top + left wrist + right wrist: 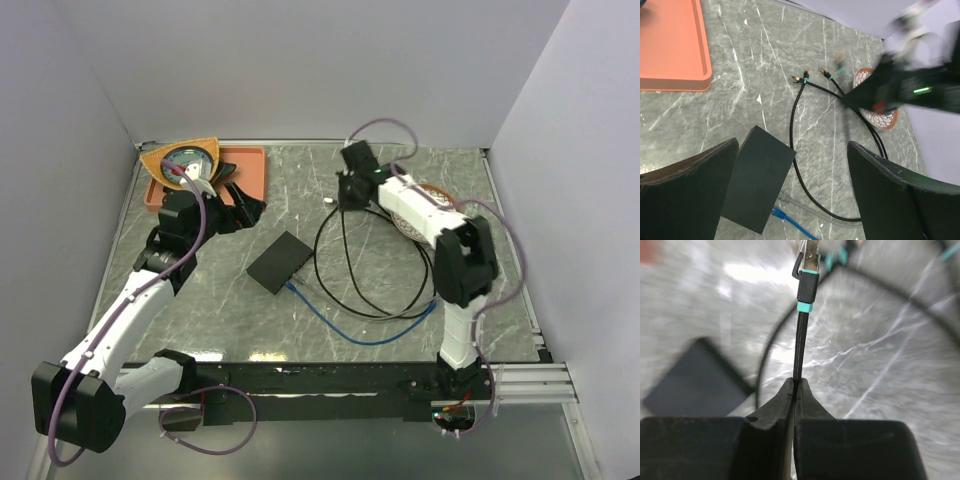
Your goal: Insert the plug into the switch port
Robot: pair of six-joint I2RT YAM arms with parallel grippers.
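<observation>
The flat matte-black switch box lies mid-table; it also shows in the left wrist view and, blurred, in the right wrist view. Its ports are not visible. My right gripper is shut on a thin black cable just behind its plug, a black body with a teal band. It holds the plug above the table behind and to the right of the box. My left gripper is open and empty, hovering behind and to the left of the box.
An orange tray sits at the back left. A black cable loop and a blue cable spread right of the box. Blue and grey plugs lie at its near edge. A patterned round dish lies under the right arm.
</observation>
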